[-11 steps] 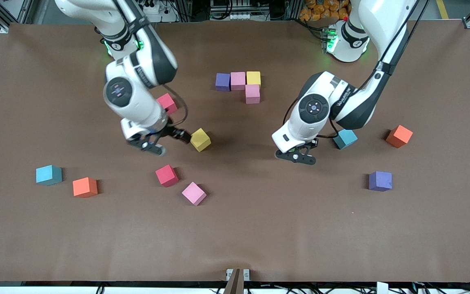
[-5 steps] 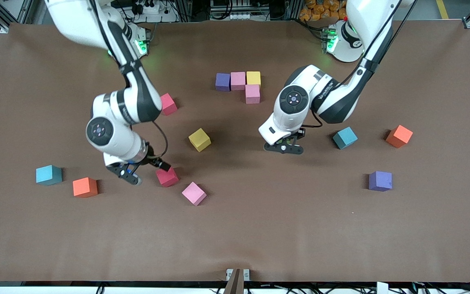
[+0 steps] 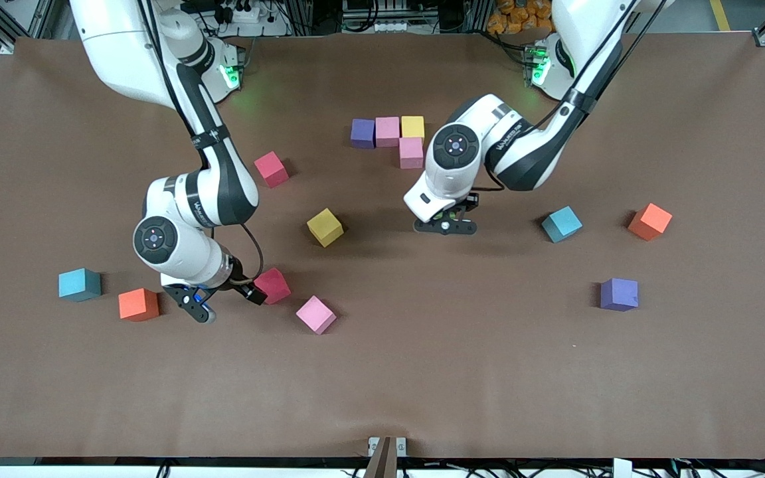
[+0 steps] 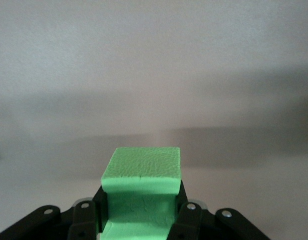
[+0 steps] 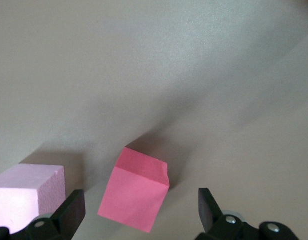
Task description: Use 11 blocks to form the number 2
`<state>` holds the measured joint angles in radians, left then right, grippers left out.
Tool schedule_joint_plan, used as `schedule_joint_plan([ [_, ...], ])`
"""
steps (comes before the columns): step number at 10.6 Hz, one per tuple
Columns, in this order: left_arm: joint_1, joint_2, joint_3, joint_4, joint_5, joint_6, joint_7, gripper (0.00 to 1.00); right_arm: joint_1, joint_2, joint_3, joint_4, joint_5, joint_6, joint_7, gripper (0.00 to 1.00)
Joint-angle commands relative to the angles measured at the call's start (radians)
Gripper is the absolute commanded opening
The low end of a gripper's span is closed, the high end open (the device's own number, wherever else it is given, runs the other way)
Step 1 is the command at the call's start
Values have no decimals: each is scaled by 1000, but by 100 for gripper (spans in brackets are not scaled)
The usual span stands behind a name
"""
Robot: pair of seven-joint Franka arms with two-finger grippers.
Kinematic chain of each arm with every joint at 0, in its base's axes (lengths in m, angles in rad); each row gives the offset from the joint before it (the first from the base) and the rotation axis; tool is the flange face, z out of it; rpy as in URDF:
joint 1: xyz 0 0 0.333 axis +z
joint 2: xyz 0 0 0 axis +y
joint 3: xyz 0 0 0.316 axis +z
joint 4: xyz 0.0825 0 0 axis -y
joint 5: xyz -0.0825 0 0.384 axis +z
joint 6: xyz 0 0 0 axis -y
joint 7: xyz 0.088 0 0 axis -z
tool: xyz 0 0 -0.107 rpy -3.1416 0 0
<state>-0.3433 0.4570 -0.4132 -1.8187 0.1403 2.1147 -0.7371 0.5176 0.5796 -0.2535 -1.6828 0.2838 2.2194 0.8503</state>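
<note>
The left pincer (image 4: 140, 220), clamped on a green block (image 4: 141, 172), should lower squarely just under the pink block (image 3: 411, 152), while the right pincer (image 5: 139, 212) gapes wide over a red block (image 5: 135, 195).

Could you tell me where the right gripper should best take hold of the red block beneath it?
Probably from straight above, across two opposite side faces of the red block. It rests flat but turned askew on the table, so the right gripper, jaws open above it, likely needs its wrist turned to meet those faces squarely, avoiding the pink block beside it.
</note>
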Motion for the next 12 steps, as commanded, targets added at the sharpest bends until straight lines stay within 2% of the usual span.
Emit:
schedule_joint_plan([
  [1, -5, -4, -4, -57, -22, 88, -54, 33, -10, 35, 8, 32, 35, -3, 100, 100],
  [3, -19, -27, -6, -143, -22, 219, -100, 36, -10, 52, 8, 29, 72, 22, 168, 100],
  [9, -123, -11, 13, -151, -21, 231, -137, 35, 4, 74, 10, -1, 87, 22, 153, 100],
  [12, -138, -7, 24, -224, -15, 324, -172, 36, 4, 77, 11, -5, 87, 23, 151, 100],
])
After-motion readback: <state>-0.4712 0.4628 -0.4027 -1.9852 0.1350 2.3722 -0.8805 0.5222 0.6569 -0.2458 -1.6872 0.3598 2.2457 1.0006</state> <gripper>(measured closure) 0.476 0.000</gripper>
